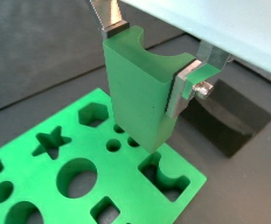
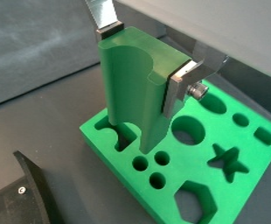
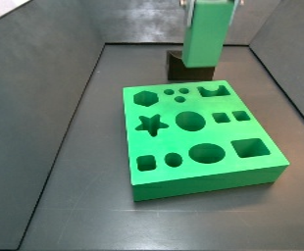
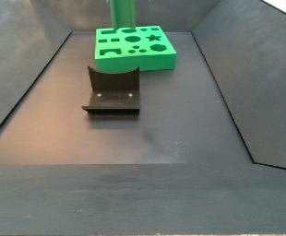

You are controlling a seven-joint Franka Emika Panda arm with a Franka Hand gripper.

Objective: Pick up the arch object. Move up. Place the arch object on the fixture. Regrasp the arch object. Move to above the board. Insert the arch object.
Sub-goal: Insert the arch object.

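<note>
My gripper (image 1: 148, 51) is shut on the arch object (image 1: 138, 92), a tall bright green block held upright with its notch facing sideways between the silver fingers (image 1: 187, 80). In both wrist views its lower end hangs just over the board (image 1: 56, 171) near the arch-shaped hole (image 1: 167, 175). The arch object (image 2: 135, 87) and the board (image 2: 219, 188) show there too. In a side view the arch object (image 3: 203, 37) stands over the far edge of the board (image 3: 201, 162), the gripper (image 3: 214, 4) cut off by the frame. I cannot tell whether block and board touch.
The fixture (image 3: 181, 69) stands on the dark floor just behind the board, also seen as fixture (image 4: 113, 90) and fixture (image 1: 233, 121). Sloped grey walls (image 4: 29, 83) enclose the floor on both sides.
</note>
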